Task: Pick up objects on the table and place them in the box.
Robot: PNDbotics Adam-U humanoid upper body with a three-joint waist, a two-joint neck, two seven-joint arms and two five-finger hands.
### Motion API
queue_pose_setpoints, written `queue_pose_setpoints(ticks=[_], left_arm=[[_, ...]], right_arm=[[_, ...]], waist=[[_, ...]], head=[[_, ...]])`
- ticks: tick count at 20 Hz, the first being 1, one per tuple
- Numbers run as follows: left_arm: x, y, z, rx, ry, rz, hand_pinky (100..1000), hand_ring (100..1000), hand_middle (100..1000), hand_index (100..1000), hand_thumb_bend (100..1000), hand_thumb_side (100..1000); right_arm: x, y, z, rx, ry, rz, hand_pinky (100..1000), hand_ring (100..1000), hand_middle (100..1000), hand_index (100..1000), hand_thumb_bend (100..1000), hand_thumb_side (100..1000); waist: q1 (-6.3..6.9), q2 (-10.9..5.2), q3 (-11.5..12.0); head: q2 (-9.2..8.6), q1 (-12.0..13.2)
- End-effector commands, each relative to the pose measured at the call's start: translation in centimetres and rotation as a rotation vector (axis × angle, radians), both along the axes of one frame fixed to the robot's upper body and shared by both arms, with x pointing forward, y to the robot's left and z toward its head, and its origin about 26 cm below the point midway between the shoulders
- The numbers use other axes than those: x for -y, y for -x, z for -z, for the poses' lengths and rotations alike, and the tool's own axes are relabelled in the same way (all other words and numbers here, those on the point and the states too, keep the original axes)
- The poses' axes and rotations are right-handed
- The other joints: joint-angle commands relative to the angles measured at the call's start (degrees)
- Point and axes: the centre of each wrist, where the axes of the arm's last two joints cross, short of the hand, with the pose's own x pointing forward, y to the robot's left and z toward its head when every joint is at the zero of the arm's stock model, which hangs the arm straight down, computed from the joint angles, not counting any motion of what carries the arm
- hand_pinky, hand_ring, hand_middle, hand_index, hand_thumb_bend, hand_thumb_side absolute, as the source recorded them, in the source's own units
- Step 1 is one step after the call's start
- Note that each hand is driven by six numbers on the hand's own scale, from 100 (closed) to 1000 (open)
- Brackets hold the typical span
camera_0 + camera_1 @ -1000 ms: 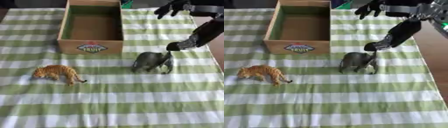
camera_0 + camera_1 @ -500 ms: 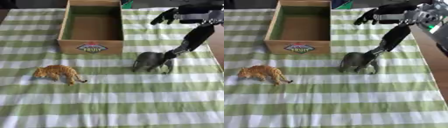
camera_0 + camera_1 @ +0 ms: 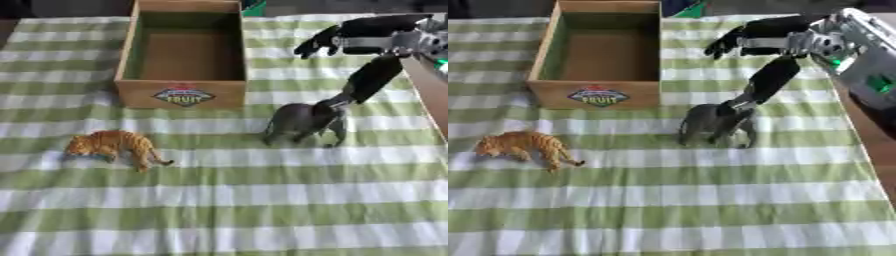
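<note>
The grey elephant toy (image 3: 302, 122) is standing on the green-and-white striped tablecloth (image 3: 262, 200), just right of centre, and the right hand (image 3: 776, 45) is reaching in from the upper right with its thumb (image 3: 765, 82) pointing down and touching the toy's neck while the other fingers (image 3: 737, 37) are spreading straight out to the left, above the cloth, wide open and holding nothing. Just up and left, the open cardboard box (image 3: 184, 95) with a fruit label is sitting empty. Further left and nearer, the orange tiger toy (image 3: 114, 146) is lying on the cloth, well apart from the elephant.
</note>
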Motion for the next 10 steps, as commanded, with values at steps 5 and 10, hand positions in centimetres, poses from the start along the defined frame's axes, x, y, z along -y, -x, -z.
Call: queue_pose_setpoints(ticks=[5, 10], left_arm=[[0.0, 0.2, -0.6, 0.015, -0.015, 0.004, 460, 652, 615, 753, 100, 986], [0.1, 0.2, -0.6, 0.013, -0.013, 0.006, 460, 651, 615, 752, 100, 986]], right_arm=[[-0.5, -0.9, 0.6, -0.010, 0.036, 0.015, 818, 923, 833, 997, 600, 554], [-0.8, -0.9, 0.9, -0.029, 0.050, -0.001, 818, 921, 820, 987, 578, 544]], waist=[[0.23, -1.33, 0.06], [0.24, -1.24, 0.03]], head=[[-0.12, -0.21], [-0.20, -0.12]])
